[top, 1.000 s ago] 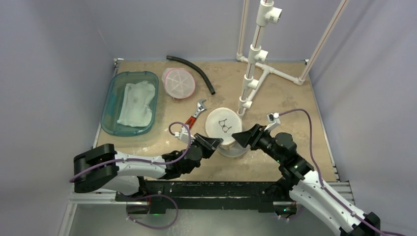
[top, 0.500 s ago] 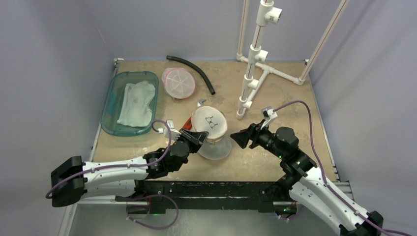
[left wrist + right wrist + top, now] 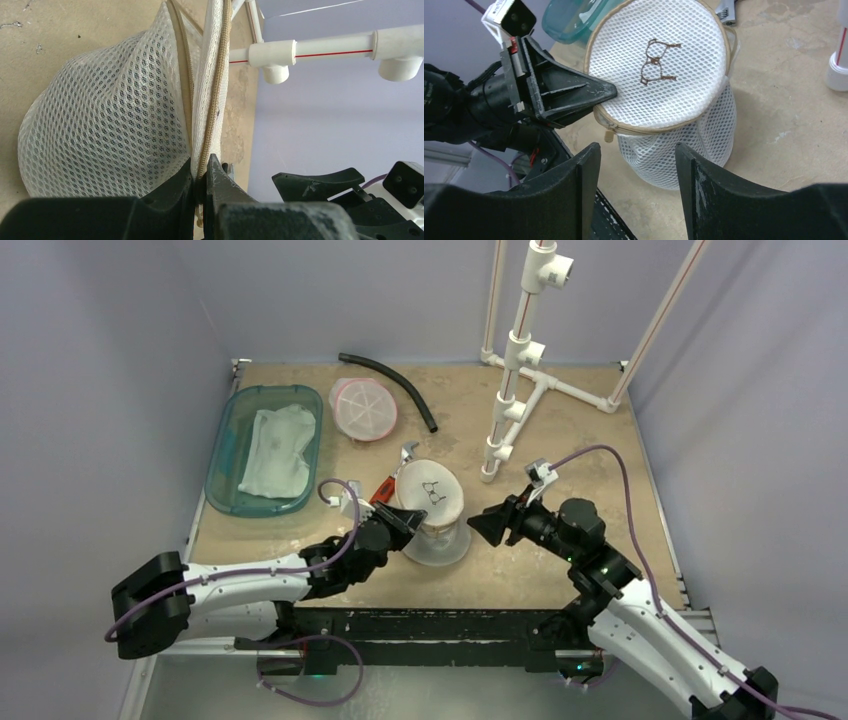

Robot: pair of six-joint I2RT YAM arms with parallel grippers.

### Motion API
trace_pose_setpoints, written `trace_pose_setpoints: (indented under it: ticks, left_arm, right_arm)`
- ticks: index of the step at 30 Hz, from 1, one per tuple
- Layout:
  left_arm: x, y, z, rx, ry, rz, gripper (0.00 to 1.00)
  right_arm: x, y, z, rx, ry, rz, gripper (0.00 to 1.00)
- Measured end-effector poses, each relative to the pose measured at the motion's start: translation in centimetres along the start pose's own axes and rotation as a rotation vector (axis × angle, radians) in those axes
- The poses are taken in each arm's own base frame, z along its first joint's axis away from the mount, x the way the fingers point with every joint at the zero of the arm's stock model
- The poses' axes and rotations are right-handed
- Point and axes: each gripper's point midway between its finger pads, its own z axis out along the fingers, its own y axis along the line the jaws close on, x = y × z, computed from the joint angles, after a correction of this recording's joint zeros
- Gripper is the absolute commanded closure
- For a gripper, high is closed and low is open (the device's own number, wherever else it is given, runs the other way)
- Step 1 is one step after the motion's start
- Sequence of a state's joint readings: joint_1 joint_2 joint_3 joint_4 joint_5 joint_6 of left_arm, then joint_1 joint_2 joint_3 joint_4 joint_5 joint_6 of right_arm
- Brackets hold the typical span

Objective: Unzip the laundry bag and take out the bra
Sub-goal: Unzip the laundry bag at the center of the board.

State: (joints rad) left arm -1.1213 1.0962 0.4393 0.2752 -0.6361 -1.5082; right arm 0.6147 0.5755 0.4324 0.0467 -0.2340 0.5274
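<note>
While the left claw [image 3: 404, 519] is clamped on the laundry bag [image 3: 432, 498], gripping the tan zip tape at the rim on the bag's left side, the right claw [image 3: 484, 524] hangs just beside the bag's right side w/ its fingers apart, not touching the mesh. Bag sits approx mid-table [image 3: 560, 450], near the front, its round flat top tilted up toward the top cam. That top carries a small brown stitched bra outline [image 3: 656, 62].

In the left wrist view the black fingers [image 3: 175, 187] close tight on the zip tape, w/ white mesh bulging out to the left of the grip. From the right wrist view the zip pull [image 3: 609, 136] dangles at the rim, right under the left claw's tip. The right claw's two fingers frame the lower half of the bag, well spread.

Hard to make out: the bra itself; the mesh is opaque enough that nothing inside reads clearly in any view. Can't tell how far the zip is undone. A red-handled wrench [image 3: 404, 456] lies behind the bag, partly covered by it and by the left claw.
</note>
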Motion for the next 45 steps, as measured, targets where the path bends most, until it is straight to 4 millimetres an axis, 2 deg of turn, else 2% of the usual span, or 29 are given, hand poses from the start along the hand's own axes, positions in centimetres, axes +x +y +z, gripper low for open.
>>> trace_pose_setpoints:
  ticks: [3, 8, 13, 17, 28, 37, 45]
  left_arm:
    - [0.2, -0.1, 0.1, 0.005, 0.005, -0.007, 1.00]
    - [0.5, -0.8, 0.2, 0.025, 0.016, -0.064, 1.00]
    - [0.3, -1.6, 0.2, 0.052, 0.012, -0.168, 1.00]
    - [-0.2, -1.7, 0.1, 0.050, -0.009, -0.216, 1.00]
    - [-0.6, -1.6, 0.0, 0.041, -0.023, -0.226, 1.00]
    - [-0.6, -1.4, 0.0, 0.034, -0.024, -0.220, 1.00]
    - [-0.6, -1.3, 0.0, 0.033, -0.024, -0.219, 1.00]
  right_arm:
    - [0.2, 0.4, 0.2, -0.028, 0.012, -0.012, 0.49]
    - [2.1, 0.9, 1.2, -0.034, 0.079, -0.029, 0.46]
    - [3.4, 3.1, 1.6, -0.057, 0.083, -0.082, 0.44]
    - [3.4, 3.3, 2.2, -0.028, 0.058, -0.098, 0.44]
    - [3.5, 2.1, 4.5, 0.082, 0.059, -0.108, 0.48]
    - [3.0, 3.3, 5.0, 0.066, 0.048, -0.112, 0.47]
    - [2.8, 4.2, 5.3, 0.083, 0.045, -0.125, 0.60]
